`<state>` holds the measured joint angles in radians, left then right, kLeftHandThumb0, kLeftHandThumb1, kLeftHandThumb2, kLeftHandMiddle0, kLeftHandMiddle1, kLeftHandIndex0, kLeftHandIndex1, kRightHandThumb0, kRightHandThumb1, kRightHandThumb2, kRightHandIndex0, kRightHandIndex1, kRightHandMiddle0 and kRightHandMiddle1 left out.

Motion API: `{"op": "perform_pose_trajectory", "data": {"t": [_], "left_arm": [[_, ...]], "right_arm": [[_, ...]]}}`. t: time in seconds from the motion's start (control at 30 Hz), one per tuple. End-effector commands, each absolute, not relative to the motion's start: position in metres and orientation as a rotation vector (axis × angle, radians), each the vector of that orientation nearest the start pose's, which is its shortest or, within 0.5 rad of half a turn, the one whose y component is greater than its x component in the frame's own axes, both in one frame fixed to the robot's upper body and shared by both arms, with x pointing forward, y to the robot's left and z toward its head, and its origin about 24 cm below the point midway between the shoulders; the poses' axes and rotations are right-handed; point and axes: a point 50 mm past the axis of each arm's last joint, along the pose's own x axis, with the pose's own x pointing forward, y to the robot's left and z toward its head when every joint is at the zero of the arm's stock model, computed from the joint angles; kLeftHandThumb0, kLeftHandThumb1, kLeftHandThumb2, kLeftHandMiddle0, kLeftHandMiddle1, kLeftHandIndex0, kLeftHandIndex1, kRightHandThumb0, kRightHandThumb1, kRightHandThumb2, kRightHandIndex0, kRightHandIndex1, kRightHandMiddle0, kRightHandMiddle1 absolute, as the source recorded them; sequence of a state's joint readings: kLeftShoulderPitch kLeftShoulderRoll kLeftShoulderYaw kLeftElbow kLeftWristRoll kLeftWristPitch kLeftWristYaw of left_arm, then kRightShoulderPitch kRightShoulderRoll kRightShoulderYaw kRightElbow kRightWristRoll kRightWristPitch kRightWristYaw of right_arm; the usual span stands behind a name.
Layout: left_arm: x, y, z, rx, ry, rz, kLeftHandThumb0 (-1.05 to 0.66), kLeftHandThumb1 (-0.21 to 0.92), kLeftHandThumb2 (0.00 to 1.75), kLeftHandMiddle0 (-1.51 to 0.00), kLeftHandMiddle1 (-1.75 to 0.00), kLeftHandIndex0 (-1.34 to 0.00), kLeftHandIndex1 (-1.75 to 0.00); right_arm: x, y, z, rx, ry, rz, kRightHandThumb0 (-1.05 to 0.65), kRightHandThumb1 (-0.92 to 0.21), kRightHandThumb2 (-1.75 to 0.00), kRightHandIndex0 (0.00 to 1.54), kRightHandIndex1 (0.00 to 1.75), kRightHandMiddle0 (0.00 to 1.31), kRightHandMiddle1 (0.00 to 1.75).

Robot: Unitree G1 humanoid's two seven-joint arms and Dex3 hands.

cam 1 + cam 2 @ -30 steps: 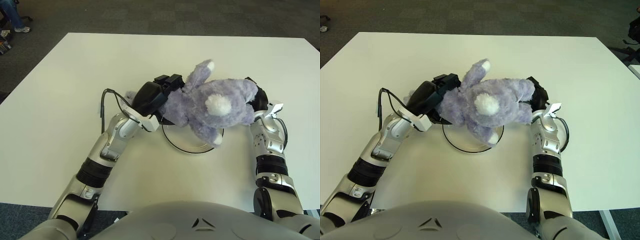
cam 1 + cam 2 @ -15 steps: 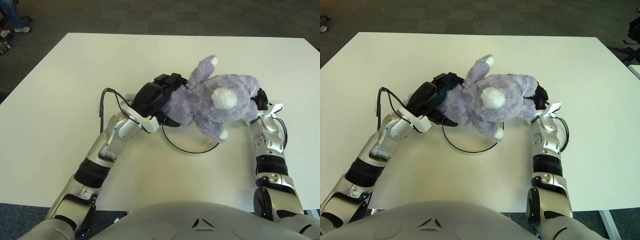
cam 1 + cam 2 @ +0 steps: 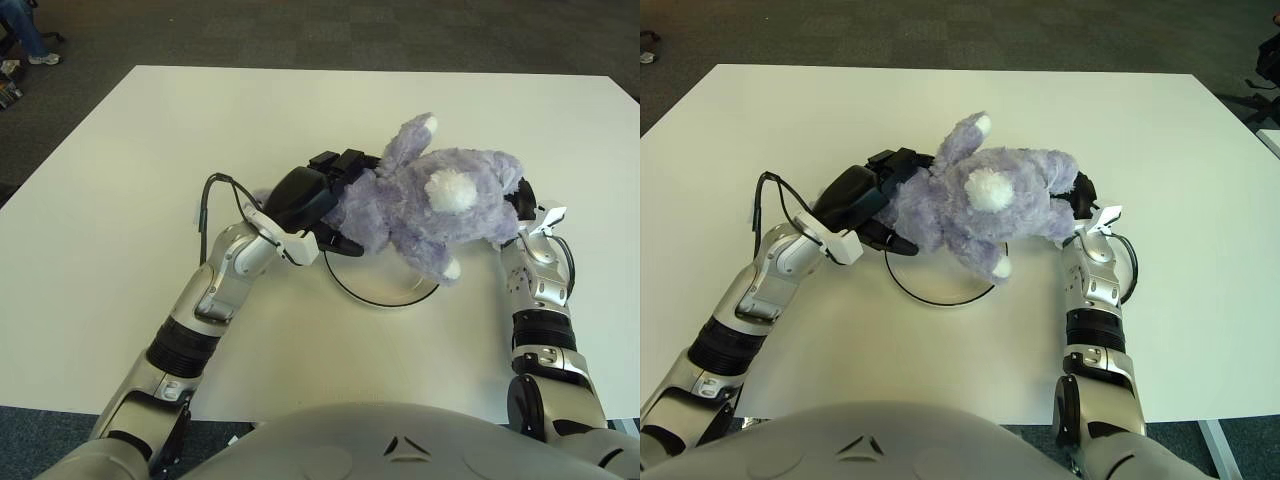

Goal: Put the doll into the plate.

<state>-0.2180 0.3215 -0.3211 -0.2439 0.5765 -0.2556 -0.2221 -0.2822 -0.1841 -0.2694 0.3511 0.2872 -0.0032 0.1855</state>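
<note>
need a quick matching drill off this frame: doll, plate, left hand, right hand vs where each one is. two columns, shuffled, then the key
Column 1
1. doll
2. plate
3. left hand
4. right hand

Column 2
A. on the white table, mostly hidden beneath the doll
B. closed beside the doll's right end
C. between both hands over the plate
D. opening around the doll's left end

Pairs: 1-C, 2-A, 3-D, 4-B

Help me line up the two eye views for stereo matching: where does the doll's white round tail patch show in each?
Left eye view: the white tail patch sits right of centre, on the purple doll, up and right of the plate.
Right eye view: the same patch sits near the centre.
Shared landmark: the plate's dark rim, showing below the doll.
</note>
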Motion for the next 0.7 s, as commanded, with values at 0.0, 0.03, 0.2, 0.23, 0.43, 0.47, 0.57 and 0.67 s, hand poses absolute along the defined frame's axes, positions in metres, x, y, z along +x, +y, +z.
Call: {"op": "perform_pose_trajectory", "data": {"t": [0.0, 0.03, 0.2, 0.23, 0.43, 0.47, 0.57, 0.67], "left_arm": [[0.2463, 0.0831, 0.1392, 0.938, -0.653, -0.580, -0.88, 0.91, 0.25, -0.24, -0.69, 0.00, -0.66], [0.2462, 0.0832, 0.1393, 0.941, -0.650, -0.582, -0.88, 0.91, 0.25, -0.24, -0.68, 0.00, -0.66], [0.2459, 0.0834, 0.1398, 0.947, -0.643, -0.586, -0.91, 0.92, 0.27, -0.23, -0.64, 0.00, -0.61], [0.2458, 0.0834, 0.1399, 0.948, -0.642, -0.586, -0.91, 0.92, 0.28, -0.23, -0.64, 0.00, -0.60], [0.2450, 0.0835, 0.1404, 0.947, -0.642, -0.590, -0.95, 0.92, 0.33, -0.22, -0.60, 0.00, -0.52], [0.2451, 0.0834, 0.1407, 0.946, -0.642, -0.591, -0.96, 0.92, 0.34, -0.22, -0.59, 0.00, -0.49], [0.2440, 0.0841, 0.1424, 0.939, -0.645, -0.595, -0.98, 0.92, 0.37, -0.21, -0.57, 0.00, -0.43], [0.2410, 0.0862, 0.1450, 0.928, -0.651, -0.599, -1.01, 0.92, 0.45, -0.22, -0.37, 0.00, -0.29]], "right_arm": [[0.2894, -0.2283, 0.0232, 0.202, 0.135, -0.072, -0.45, -0.42, -1.18, 1.15, 1.75, 0.53, 1.75], [0.2894, -0.2283, 0.0232, 0.201, 0.135, -0.074, -0.45, -0.42, -1.19, 1.15, 1.75, 0.53, 1.75], [0.2894, -0.2282, 0.0234, 0.199, 0.135, -0.075, -0.45, -0.42, -1.18, 1.13, 1.75, 0.53, 1.75], [0.2893, -0.2281, 0.0235, 0.199, 0.135, -0.075, -0.45, -0.42, -1.18, 1.13, 1.75, 0.53, 1.75], [0.2891, -0.2280, 0.0236, 0.201, 0.135, -0.080, -0.45, -0.43, -1.18, 1.12, 1.75, 0.53, 1.75], [0.2892, -0.2282, 0.0238, 0.202, 0.135, -0.082, -0.45, -0.43, -1.17, 1.12, 1.75, 0.52, 1.75], [0.2895, -0.2284, 0.0242, 0.203, 0.133, -0.082, -0.44, -0.44, -1.16, 1.12, 1.75, 0.51, 1.75], [0.2895, -0.2283, 0.0244, 0.204, 0.133, -0.079, -0.44, -0.45, -1.15, 1.12, 1.75, 0.51, 1.75]]}}
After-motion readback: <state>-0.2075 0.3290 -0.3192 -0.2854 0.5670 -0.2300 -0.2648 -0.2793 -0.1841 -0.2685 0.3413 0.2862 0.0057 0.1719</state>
